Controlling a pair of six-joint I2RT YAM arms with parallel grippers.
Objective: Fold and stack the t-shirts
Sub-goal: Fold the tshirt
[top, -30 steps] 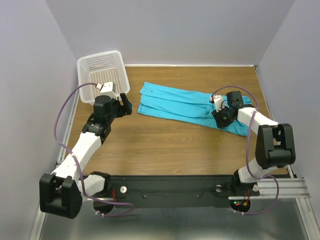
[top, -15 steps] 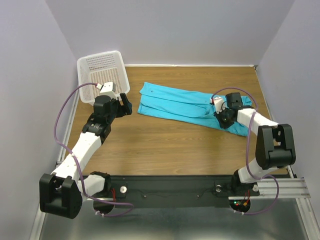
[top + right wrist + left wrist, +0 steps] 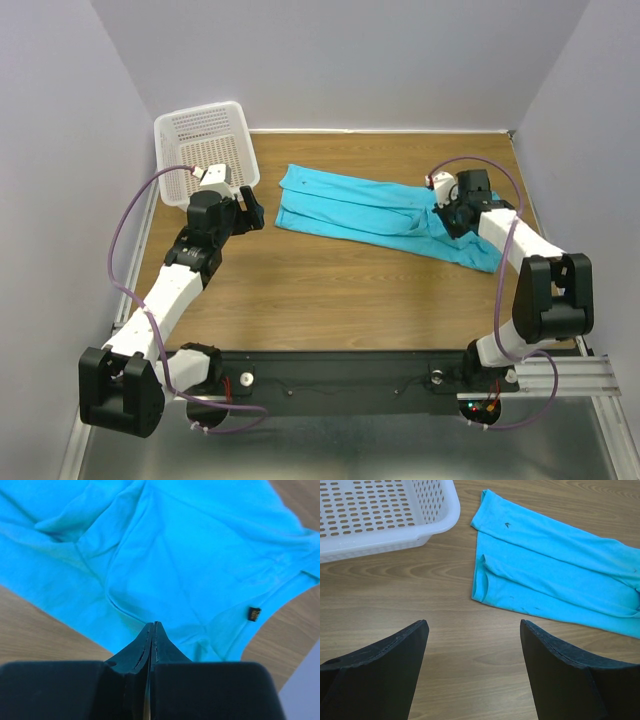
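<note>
One turquoise t-shirt (image 3: 350, 208) lies folded into a long band across the far half of the table; it also shows in the left wrist view (image 3: 555, 570). In the right wrist view the t-shirt (image 3: 195, 550) fills the frame, with a small dark label near its hem. My right gripper (image 3: 444, 214) hovers over the shirt's right end. It is shut (image 3: 154, 626), fingers pressed together, and I see no cloth between them. My left gripper (image 3: 252, 212) stands open (image 3: 474, 627) over bare wood, just left of the shirt's left end.
A white perforated basket (image 3: 170, 125) sits at the back left corner, right behind my left gripper, its rim (image 3: 445, 525) near the shirt's left end. Walls close in the table on three sides.
My right gripper's jaws have closed fully and it has moved toward the back of the table over the shirt's right end. The left arm has not moved.
</note>
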